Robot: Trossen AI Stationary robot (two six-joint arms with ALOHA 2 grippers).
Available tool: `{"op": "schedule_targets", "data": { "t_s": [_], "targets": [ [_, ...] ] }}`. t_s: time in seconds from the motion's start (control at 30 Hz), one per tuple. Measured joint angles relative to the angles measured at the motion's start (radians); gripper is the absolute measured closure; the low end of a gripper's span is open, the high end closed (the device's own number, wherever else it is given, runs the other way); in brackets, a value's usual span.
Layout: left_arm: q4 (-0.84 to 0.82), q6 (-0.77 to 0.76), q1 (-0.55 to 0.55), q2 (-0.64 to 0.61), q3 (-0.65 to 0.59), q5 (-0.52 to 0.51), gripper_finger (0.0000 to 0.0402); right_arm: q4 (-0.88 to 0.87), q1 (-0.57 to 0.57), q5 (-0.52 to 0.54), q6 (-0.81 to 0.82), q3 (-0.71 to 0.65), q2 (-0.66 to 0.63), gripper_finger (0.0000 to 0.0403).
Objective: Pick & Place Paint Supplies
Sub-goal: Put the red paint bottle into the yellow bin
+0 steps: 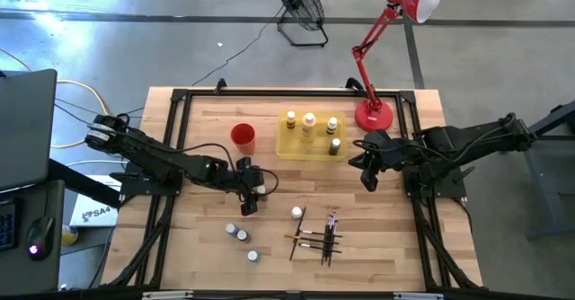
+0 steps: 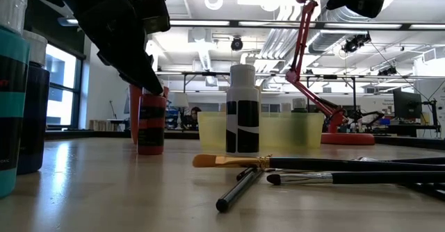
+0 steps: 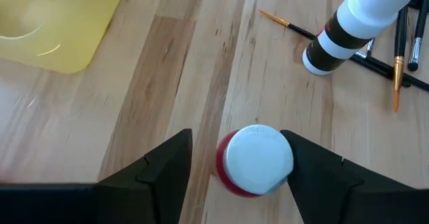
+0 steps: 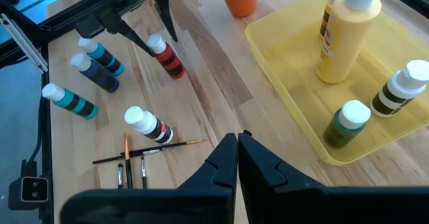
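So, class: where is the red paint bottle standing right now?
In the high view the red paint bottle stands on the table's left-centre, between the open fingers of the left gripper, below the red cup and left of the brushes.

A red desk lamp (image 1: 386,30) stands at the far edge of the wooden tabletop (image 1: 207,246). Near it lies a flat yellow tray (image 1: 289,146), and a small red cup (image 1: 243,136) stands just beside the tray. On the floor behind is a black fan (image 1: 299,4).
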Motion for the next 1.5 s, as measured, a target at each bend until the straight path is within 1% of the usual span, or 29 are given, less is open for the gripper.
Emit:
{"op": "schedule_targets", "data": {
  "t_s": [0.2,0.27,0.37,0.57,0.6,0.9,1.03,1.33,1.5],
  "targets": [
    [0.000,-0.017,0.000,0.000,0.000,0.000,0.0186,0.000,0.000,0.000,0.000,0.000,0.000,0.0398],
    [0.000,-0.017,0.000,0.000,0.000,0.000,0.0193,0.000,0.000,0.000,0.000,0.000,0.000,0.0398],
    [0.000,-0.018,0.000,0.000,0.000,0.000,0.0215,0.000,0.000,0.000,0.000,0.000,0.000,0.0398],
    [0.003,-0.018,0.000,-0.001,0.000,0.000,0.0283,0.000,0.000,0.000,0.000,0.000,0.000,0.0398],
    [0.003,-0.018,0.000,-0.001,0.000,0.001,0.0287,0.000,0.000,0.000,0.000,0.000,0.000,0.0398],
    [0.002,-0.026,0.000,-0.001,0.000,0.000,0.0286,0.000,0.000,0.000,0.000,0.000,0.000,0.0398],
    [0.001,-0.047,0.000,-0.001,0.000,0.000,0.0276,0.000,0.000,0.000,0.000,0.000,0.000,0.0398],
    [0.001,-0.049,0.000,-0.001,0.000,0.001,0.0281,0.000,0.000,0.000,0.000,0.000,0.000,0.0398],
    [0.002,-0.070,0.000,-0.001,0.000,0.025,0.0281,0.000,0.000,0.000,0.000,0.000,0.000,0.0398]
  ]
}}
